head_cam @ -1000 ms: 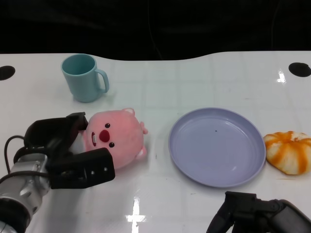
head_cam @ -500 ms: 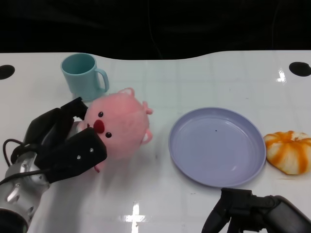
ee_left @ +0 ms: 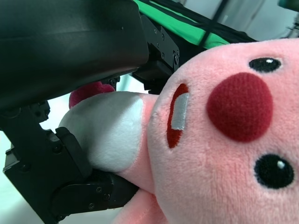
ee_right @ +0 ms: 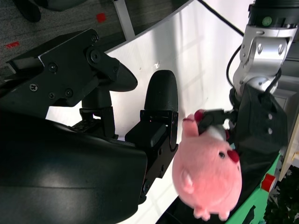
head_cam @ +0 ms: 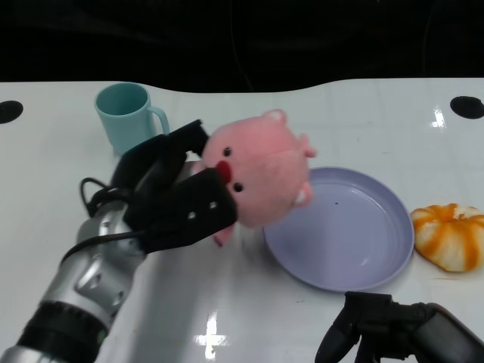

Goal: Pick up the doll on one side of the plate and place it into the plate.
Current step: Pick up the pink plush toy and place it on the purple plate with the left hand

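Doll [head_cam: 261,178] (pink plush) gripped by left hand [head_cam: 174,200], lifted off table [head_cam: 302,121], hanging over left edge of plate [head_cam: 344,231]. Right hand [head_cam: 393,333] near edge, fingers apart, holding nothing.

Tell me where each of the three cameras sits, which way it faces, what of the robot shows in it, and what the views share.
Head view: sits high, looking down at the table; left hand lifts the pink doll beside the plate; right hand at the lower edge.
Left wrist view: behind the left hand, close on the doll.
Right wrist view: behind the right hand, looking across the table at the doll.
Shared: all three show the doll.
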You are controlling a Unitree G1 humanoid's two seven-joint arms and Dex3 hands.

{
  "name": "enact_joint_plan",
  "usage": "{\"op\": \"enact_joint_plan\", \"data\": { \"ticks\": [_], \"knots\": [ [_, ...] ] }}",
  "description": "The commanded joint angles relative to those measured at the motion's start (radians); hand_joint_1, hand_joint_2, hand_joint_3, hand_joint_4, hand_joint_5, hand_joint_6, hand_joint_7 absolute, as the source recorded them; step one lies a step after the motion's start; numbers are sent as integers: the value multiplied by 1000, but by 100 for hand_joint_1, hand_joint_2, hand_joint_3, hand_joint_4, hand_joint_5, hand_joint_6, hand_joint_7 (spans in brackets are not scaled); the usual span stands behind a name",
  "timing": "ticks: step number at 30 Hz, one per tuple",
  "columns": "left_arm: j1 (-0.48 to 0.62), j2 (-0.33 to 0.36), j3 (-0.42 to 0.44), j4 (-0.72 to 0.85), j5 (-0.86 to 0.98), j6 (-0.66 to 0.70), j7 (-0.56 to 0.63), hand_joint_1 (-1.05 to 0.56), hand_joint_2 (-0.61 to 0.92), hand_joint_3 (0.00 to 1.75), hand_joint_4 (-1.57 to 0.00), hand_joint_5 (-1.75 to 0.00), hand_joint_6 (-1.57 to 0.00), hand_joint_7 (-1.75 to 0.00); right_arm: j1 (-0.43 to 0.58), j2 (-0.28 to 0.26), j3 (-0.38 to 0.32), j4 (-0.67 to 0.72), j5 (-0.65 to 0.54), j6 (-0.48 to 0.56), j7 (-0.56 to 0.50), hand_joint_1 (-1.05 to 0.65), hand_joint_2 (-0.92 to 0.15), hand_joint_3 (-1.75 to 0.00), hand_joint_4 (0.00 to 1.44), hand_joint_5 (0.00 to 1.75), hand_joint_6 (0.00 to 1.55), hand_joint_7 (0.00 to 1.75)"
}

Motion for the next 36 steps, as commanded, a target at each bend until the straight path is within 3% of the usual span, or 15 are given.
{"op": "enact_joint_plan", "data": {
  "ticks": [1, 3, 7, 18, 20, 22, 23, 24, 25, 27, 29, 30, 32, 34, 36],
  "knots": [
    [-69, -33, -26, 13, 24, 58, -29, -21, 47, 115, -96, -175, -77, -163, 6, -6, -8, 0, 12, -11, 2, -8, -58, -102, 65, 154, 63, 121],
    [-96, -69, -42, 42, 29, 86, -33, -21, 44, 120, -97, -175, -77, -172, 10, -5, -5, -3, 10, -13, 1, -8, -58, -103, 66, 154, 63, 121],
    [-140, -125, -66, 79, 35, 138, -43, -22, 42, 127, -99, -175, -78, -174, 14, -5, 2, -13, 0, -8, -4, -8, -57, -103, 66, 154, 63, 121],
    [-243, -219, -114, 189, 41, 214, -74, -19, 52, 99, -92, -175, -70, -175, 23, -2, 9, -27, 2, -6, -5, -9, -58, -103, 65, 153, 62, 122],
    [-254, -236, -97, 201, 18, 225, -92, -16, 47, 101, -88, -175, -73, -165, 24, -1, 10, -28, 4, -7, -5, -9, -58, -103, 65, 154, 62, 122],
    [-260, -262, -65, 206, -26, 244, -109, -14, 55, 82, -76, -134, -85, -93, 25, 0, 10, -30, 5, -6, -6, -9, -58, -103, 66, 154, 62, 122],
    [-262, -271, -57, 208, -40, 249, -113, -15, 63, 60, -72, -126, -90, -61, 25, 0, 11, -31, 4, -6, -6, -9, -57, -104, 66, 154, 62, 122],
    [-264, -274, -57, 209, -47, 247, -118, -16, 70, 46, -69, -130, -93, -45, 25, 0, 12, -32, 3, -6, -6, -9, -57, -105, 66, 154, 62, 123],
    [-265, -275, -61, 207, -49, 246, -126, -18, 76, 34, -65, -144, -89, -32, 25, 0, 12, -33, 4, -6, -6, -9, -56, -105, 66, 154, 62, 123],
    [-265, -266, -85, 194, -41, 242, -154, -26, 85, 20, -61, -159, -75, -14, 26, -1, 11, -36, 6, -3, -5, -9, -56, -106, 66, 154, 62, 123],
    [-263, -250, -116, 173, -22, 250, -194, -42, 90, 15, -27, -127, -56, -4, 25, -3, 11, -38, 4, -2, -4, -9, -55, -107, 66, 155, 62, 123],
    [-263, -239, -134, 155, -11, 266, -223, -54, 91, 19, -12, -93, -40, -2, 24, -5, 9, -39, 3, 1, -3, -9, -55, -107, 66, 155, 62, 123],
    [-260, -224, -161, 123, 7, 289, -265, -69, 92, 25, -2, -44, -18, -3, 24, -7, 6, -40, 5, 3, -1, -10, -55, -107, 66, 155, 62, 123],
    [-253, -207, -186, 94, 27, 292, -290, -77, 92, 28, -1, -17, -7, -3, 24, -7, 2, -38, 9, -2, 1, -9, -55, -107, 66, 155, 62, 123],
    [-251, -192, -211, 76, 49, 293, -309, -84, 92, 32, 0, -5, -4, -2, 23, -8, -3, -35, 13, -7, 3, -8, -55, -107, 66, 154, 62, 123]
  ]
}}
